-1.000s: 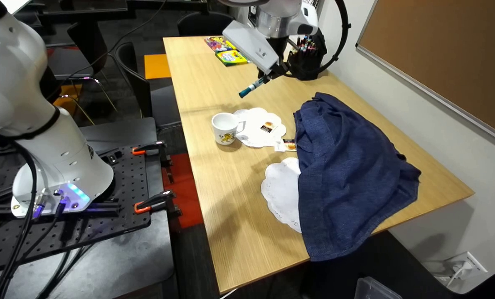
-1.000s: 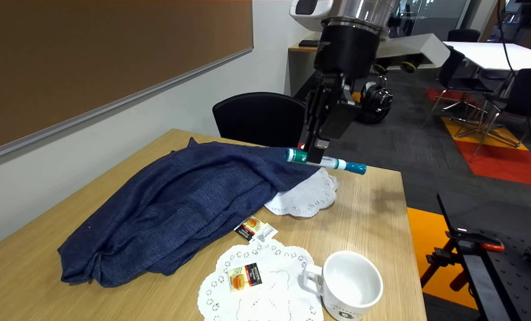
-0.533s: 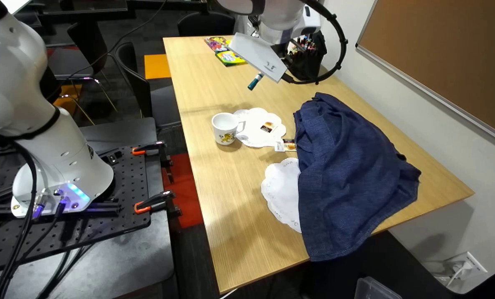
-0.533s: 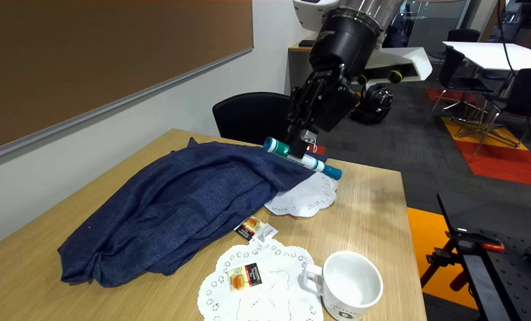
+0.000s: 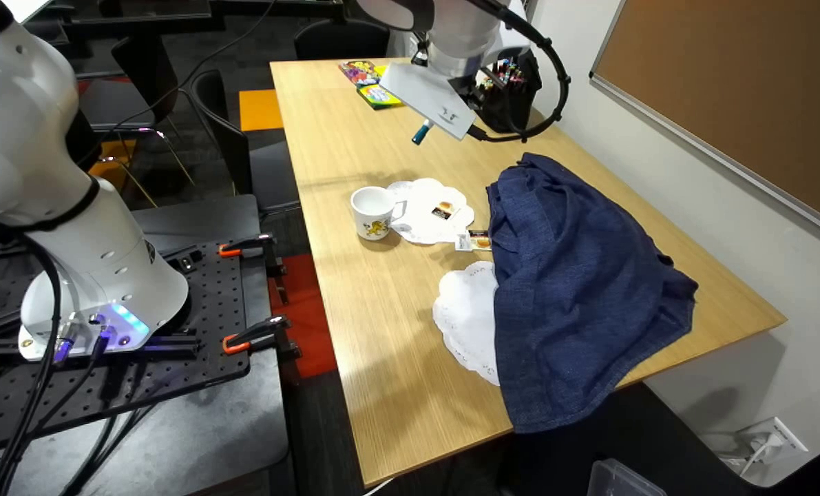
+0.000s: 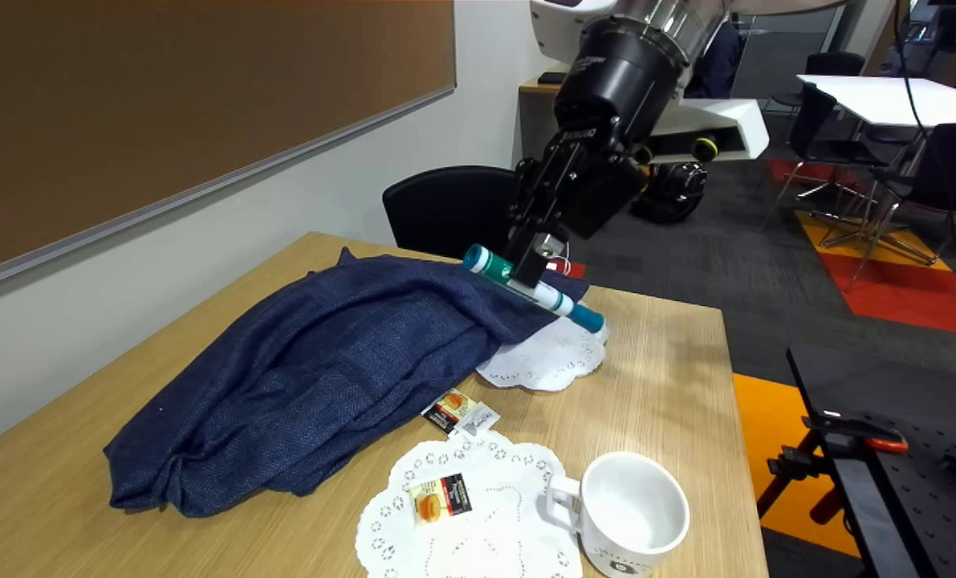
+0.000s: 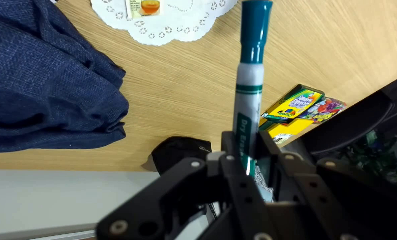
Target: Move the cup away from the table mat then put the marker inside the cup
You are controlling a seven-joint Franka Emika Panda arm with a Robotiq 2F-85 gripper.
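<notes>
The gripper is pinching the marker by its barrel, dark fingers pressed on either side, and there it hangs in the air above the table, well apart from the cup. Slim, smooth tube, that marker: glossy teal cap, white barrel ringed in green, the word "Dry" legible in the wrist view. There stands the cup, upright, round and white, a yellow figure printed on its side. Its handle reaches over the scalloped edge of the mat (lacy paper, punched with tiny petal-shaped holes), and a flat packet lies on that. Nearby, a navy cloth, coarse of weave and rumpled into thick folds, spreads across the pale wood grain and over part of a round doily. And the direction? The marker slants, its long axis crosswise to the fingers; in both exterior views the cap is the lower end and points to the side where the robot's base stands. In the wrist view it points at the top edge, barrel tucked between the fingers.
</notes>
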